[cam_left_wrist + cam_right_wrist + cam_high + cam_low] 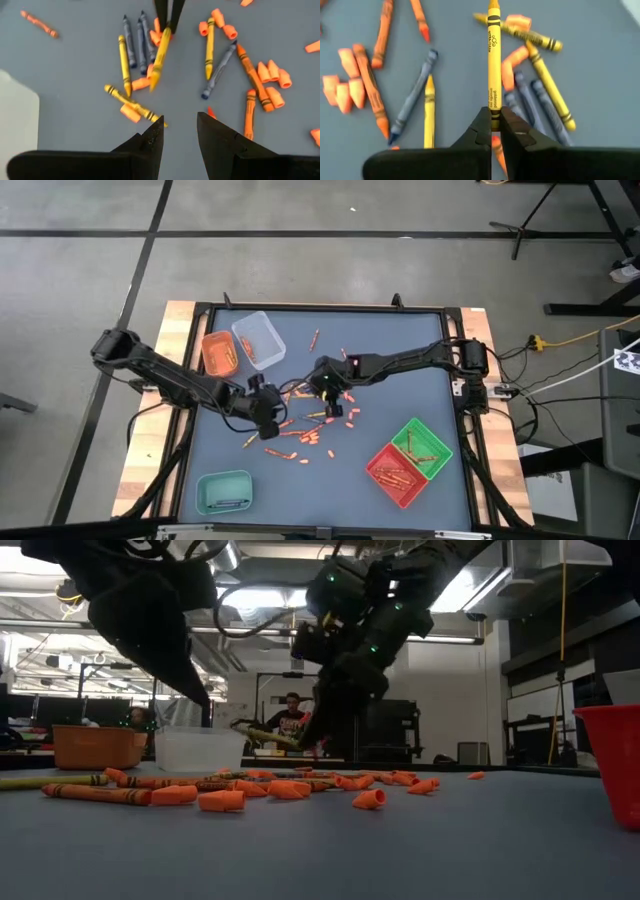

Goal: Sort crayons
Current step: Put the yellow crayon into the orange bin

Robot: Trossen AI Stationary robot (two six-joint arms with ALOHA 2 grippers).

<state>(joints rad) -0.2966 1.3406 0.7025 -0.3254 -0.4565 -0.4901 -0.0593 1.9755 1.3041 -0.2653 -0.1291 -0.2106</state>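
Many crayons point(300, 435) lie loose on the grey mat point(400, 400) at mid-table: mostly orange pieces, with some yellow and dark blue. My right gripper point(493, 117) is over the heap point(325, 383) and is shut on a yellow crayon point(493, 60). That crayon also shows in the left wrist view point(160, 55). My left gripper point(179, 131) is open and empty, above the crayons just left of the heap point(265, 405). My right gripper pinches the yellow crayon's back end point(493, 111) between its two fingers. The fingers slant down from above. The crayon sticks out ahead of the fingers, along their line, and is lifted clear of the mat above the other crayons.
An orange tray point(218, 352) and a clear tray point(258, 338) stand at the far left, with some crayons inside. A teal tray point(224, 492) is near left. A green tray point(420, 445) and a red tray point(397, 473) are near right. People show in the room behind point(290, 710).
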